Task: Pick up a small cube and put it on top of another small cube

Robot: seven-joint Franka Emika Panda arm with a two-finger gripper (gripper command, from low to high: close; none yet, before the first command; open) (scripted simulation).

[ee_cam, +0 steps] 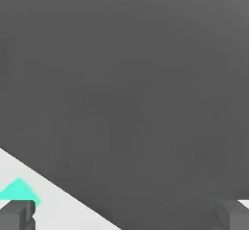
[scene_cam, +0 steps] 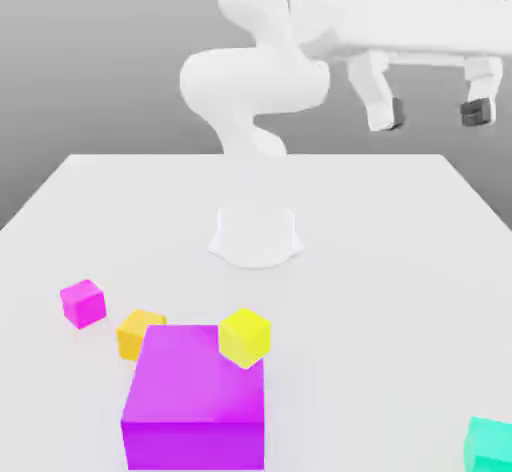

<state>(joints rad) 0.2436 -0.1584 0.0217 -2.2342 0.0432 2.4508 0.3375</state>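
Gleaming flat-faced teal cube (scene_cam: 489, 447), matte white tabletop (scene_cam: 370, 260), w/ dark-tipped claw (scene_cam: 434, 113).

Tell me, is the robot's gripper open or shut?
Open. In the exterior view, the gripper has its two dark fingertips spread wide apart, with nothing between them.

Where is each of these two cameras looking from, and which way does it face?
Exterior view: off the arm, facing the robot's base, looking down across the table; it shows the arm and open gripper.
Hand view: on the hand, looking out past the fingertips, over the table's edge; both fingertips show.
Shared: the teal cube, the table and the fingertips.
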